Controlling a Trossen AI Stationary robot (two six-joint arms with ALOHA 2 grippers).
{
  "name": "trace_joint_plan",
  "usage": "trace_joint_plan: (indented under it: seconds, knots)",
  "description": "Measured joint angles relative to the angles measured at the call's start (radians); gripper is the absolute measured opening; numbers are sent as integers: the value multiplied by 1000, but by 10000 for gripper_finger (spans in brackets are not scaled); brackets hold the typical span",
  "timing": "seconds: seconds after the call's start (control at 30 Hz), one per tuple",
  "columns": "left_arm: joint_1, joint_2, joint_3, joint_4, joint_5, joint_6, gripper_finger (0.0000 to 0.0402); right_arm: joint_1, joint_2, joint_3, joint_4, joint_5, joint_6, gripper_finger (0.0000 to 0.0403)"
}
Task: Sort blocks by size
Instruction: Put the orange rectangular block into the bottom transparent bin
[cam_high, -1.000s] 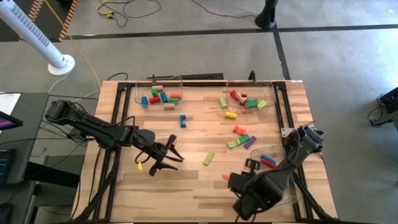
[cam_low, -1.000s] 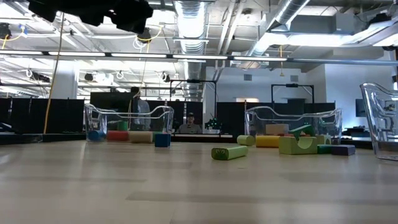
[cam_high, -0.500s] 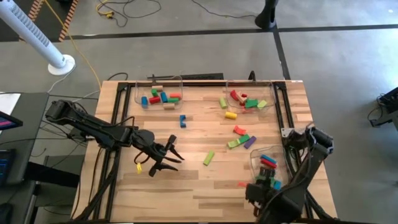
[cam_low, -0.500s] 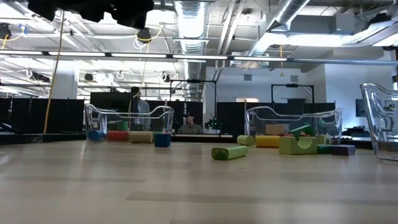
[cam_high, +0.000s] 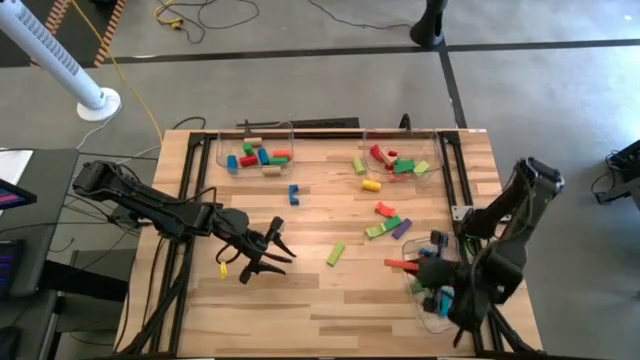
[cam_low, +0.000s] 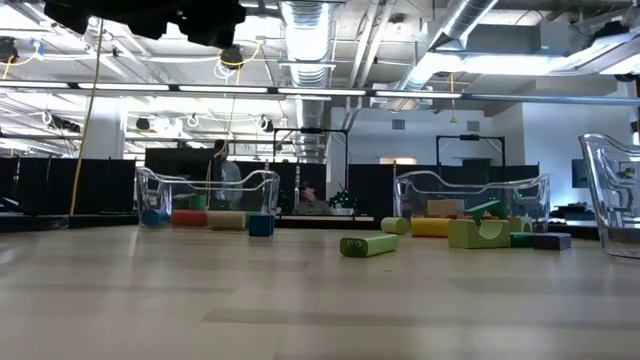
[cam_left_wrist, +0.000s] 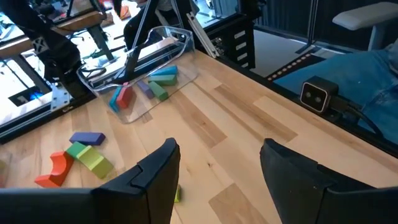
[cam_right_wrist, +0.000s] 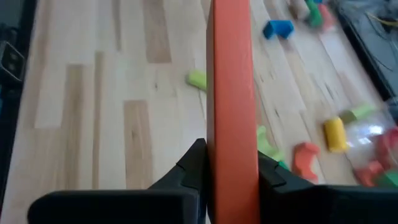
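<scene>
Loose blocks lie on the wooden table: a blue one (cam_high: 294, 193), a green one (cam_high: 336, 254), a yellow one (cam_high: 371, 185), and an orange, green and purple cluster (cam_high: 390, 222). More blocks fill two clear trays at the far edge (cam_high: 255, 155) (cam_high: 395, 160) and a third tray (cam_high: 440, 290) at the near right. My right gripper (cam_high: 418, 267) is shut on a long orange-red bar (cam_high: 398, 264) by that tray's left rim. My left gripper (cam_high: 272, 255) hangs open over the table's near left part with nothing between its fingers (cam_left_wrist: 217, 180). My right gripper pinches the orange-red bar's two long sides at one end (cam_right_wrist: 231, 177) between its two fingers. The bar sticks out ahead past the fingertips, along the fingers. The fingers slant down from the table's right side. The bar is lifted clear of the table, pointing toward the table's left.
The black frame rails (cam_high: 195, 190) run along the table's left and right sides. Bare wood lies along the near edge (cam_high: 320, 320). People and room fittings show behind the far trays in the low view (cam_low: 300, 200).
My right gripper has swung from the table's near edge toward the right and far side, turning as it went. It has carried the orange-red bar to the left rim of the near-right tray.
</scene>
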Motion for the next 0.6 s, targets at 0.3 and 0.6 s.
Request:
trace_joint_plan:
  seconds: [0.3, 0.6]
  knots:
    - [0, 0, 0, -2, -19, -7, 213, 8, -245, -321, 169, -122, 106, 84]
    - [0, 0, 0, -2, -22, -43, 213, 99, -332, -520, 254, -252, 406, 84]
